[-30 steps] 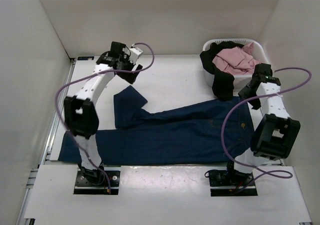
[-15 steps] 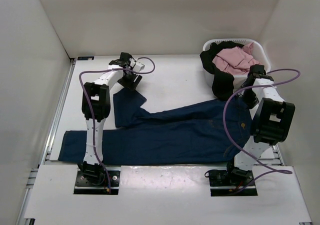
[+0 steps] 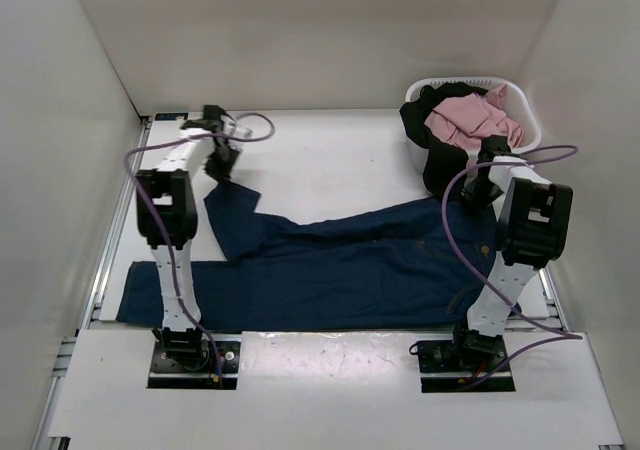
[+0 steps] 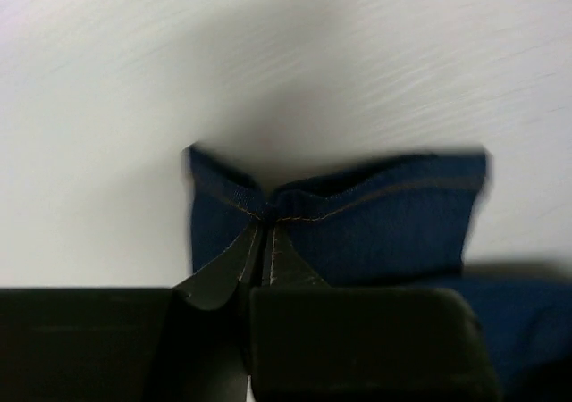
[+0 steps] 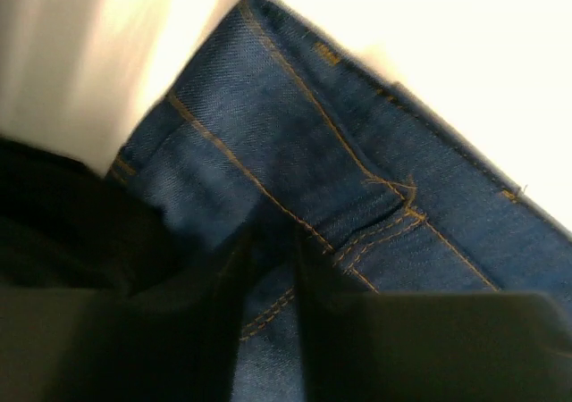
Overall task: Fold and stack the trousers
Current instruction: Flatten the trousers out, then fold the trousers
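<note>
Top external camera: fixed high, behind the arm bases (image 3: 185,355), facing down and forward. It is far off, with the whole of the trousers (image 3: 350,260) in frame. Left wrist camera: very close, looking past the left gripper (image 4: 266,241) at the trousers' far-left leg hem. Right wrist camera: equally close, past the right gripper (image 5: 273,259), at the trousers' waistband end; only the gripper is blurred, the denim is sharp. The top view covers both patches, and the wrist views show opposite ends of the trousers.

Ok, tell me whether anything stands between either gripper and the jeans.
Nothing visible does. The left gripper is pinched on the jeans at a leg hem, and the right gripper straddles denim at the waistband. The black garment hanging from the basket lies just beside that spot.
</note>
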Controlling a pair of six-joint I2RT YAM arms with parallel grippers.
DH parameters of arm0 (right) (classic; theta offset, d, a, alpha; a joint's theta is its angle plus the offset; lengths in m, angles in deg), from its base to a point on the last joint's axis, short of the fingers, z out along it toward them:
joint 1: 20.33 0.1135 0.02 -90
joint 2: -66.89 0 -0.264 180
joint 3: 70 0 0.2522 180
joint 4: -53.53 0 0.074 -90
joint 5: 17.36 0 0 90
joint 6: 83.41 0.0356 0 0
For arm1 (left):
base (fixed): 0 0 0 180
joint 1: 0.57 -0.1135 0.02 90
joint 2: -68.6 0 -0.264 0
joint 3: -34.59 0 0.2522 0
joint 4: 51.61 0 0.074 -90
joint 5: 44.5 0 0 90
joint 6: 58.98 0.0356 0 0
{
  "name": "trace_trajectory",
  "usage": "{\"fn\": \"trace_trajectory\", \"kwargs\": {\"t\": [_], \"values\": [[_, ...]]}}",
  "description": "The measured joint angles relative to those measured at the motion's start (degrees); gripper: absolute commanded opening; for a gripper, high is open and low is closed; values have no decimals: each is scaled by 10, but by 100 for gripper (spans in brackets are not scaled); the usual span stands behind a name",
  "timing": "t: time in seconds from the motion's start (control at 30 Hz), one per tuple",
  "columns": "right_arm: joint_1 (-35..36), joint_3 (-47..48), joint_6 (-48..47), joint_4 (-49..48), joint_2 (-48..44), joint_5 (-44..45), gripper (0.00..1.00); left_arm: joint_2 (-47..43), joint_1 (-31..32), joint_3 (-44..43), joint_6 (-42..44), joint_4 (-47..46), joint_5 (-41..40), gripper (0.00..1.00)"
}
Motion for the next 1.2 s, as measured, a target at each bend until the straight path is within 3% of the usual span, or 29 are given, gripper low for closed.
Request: {"fn": "trace_trajectory", "kwargs": {"t": [0.07, 0.33, 0.6, 0.83, 1.0, 1.03, 1.07, 1.1, 1.2], "values": [[7, -14, 15, -12, -8, 2, 0, -36, -43, 3, -7, 5, -10, 14], [13, -80, 27, -7, -91, 23, 0, -232, -185, 10, -11, -9, -76, 14], [14, -176, 4, -19, -327, 50, 0, -323, -212, 193, -5, -12, -103, 14], [14, -272, 6, 2, -342, 42, 0, -337, -216, 327, -7, -2, -99, 14], [14, -358, 47, 51, -404, 38, 0, -438, -219, 434, 0, -24, -106, 14], [14, -374, 60, 60, -423, 36, 5, -459, -224, 454, 4, -26, -110, 14], [14, -390, 70, 68, -441, 35, 20, -475, -232, 470, 9, -28, -112, 14], [14, -404, 82, 80, -457, 34, 49, -486, -242, 483, 14, -30, -114, 14], [14, -425, 98, 124, -502, 31, 61, -495, -277, 511, 26, -39, -118, 14]]}}
